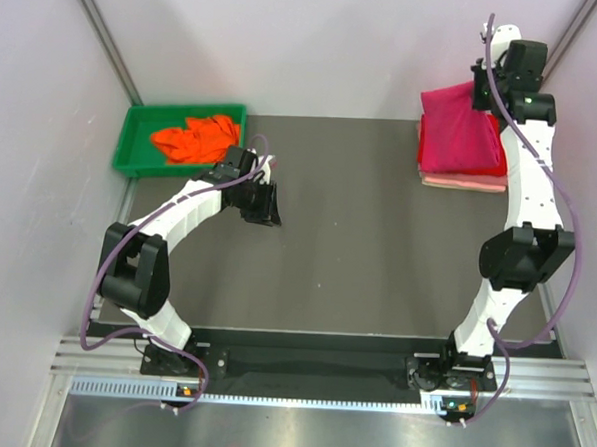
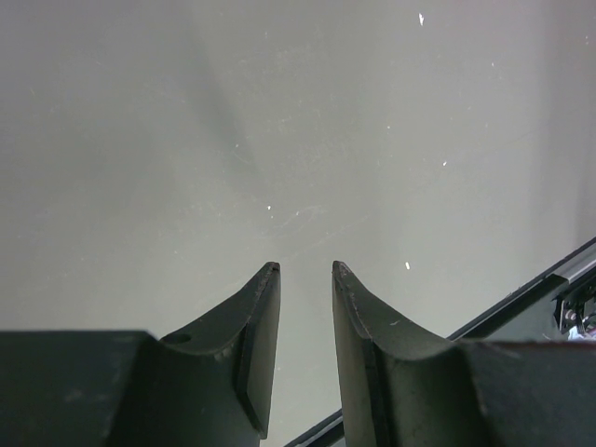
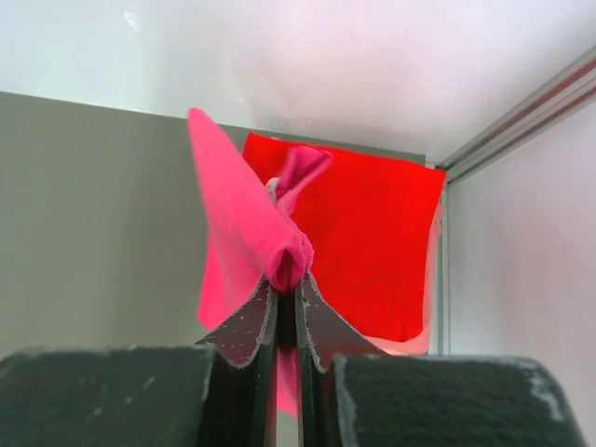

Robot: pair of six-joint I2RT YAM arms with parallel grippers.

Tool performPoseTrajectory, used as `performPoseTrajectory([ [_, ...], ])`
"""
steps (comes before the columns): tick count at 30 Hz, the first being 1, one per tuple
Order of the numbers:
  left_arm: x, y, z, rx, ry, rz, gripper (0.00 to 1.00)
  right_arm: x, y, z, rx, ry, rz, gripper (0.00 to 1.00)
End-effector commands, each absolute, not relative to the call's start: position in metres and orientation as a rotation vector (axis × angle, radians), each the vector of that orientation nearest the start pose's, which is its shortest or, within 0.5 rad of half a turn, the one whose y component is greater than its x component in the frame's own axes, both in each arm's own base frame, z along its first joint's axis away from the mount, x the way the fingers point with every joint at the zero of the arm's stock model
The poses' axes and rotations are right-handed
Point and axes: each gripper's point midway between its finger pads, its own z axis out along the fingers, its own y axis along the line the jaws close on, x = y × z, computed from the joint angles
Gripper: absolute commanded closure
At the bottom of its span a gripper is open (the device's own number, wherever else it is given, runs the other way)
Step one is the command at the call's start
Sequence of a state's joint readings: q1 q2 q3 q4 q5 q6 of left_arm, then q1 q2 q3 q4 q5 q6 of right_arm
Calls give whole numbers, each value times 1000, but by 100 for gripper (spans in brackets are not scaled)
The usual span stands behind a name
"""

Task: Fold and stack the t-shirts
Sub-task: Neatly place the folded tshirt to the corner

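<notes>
In the far right corner of the dark flat table [image 1: 357, 247], the magenta-pink cloth t-shirt [image 1: 462, 127] is topping the folded bright red cloth t-shirt [image 3: 372, 233]. The crumpled orange cloth t-shirt [image 1: 195, 138] is waiting in the green plastic tray [image 1: 130, 140]. The right pincer [image 3: 288, 279] is pinching a magenta fold, probably to square the stack, while the left pincer [image 2: 305, 270] is hovering slightly spread, empty.

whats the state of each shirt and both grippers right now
magenta-pink shirt: top of the stack, a fold of it pinched and raised
red shirt: folded flat, under the magenta-pink one
pale pink shirt: bottom of the stack, only its edge showing
orange shirt: crumpled, unfolded, in the green tray
left gripper: open, empty
right gripper: shut on the magenta-pink shirt
</notes>
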State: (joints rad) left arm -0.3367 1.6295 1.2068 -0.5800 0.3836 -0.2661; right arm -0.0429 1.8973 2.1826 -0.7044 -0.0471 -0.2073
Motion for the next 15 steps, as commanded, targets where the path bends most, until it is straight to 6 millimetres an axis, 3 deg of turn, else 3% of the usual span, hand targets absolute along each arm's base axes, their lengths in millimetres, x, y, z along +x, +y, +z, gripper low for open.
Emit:
performPoseTrajectory([
  [1, 333, -195, 130, 266, 2560, -711, 66, 547, -32, 372, -189, 1907, -116, 100],
  [7, 333, -195, 129, 266, 2561, -711, 66, 578, -69, 351, -153, 1915, -139, 100],
  [11, 334, -194, 124, 262, 2575, -697, 66, 600, -96, 323, -134, 1928, -171, 100],
  [15, 335, -194, 121, 260, 2586, -695, 66, 618, -123, 314, -90, 1907, -186, 100],
])
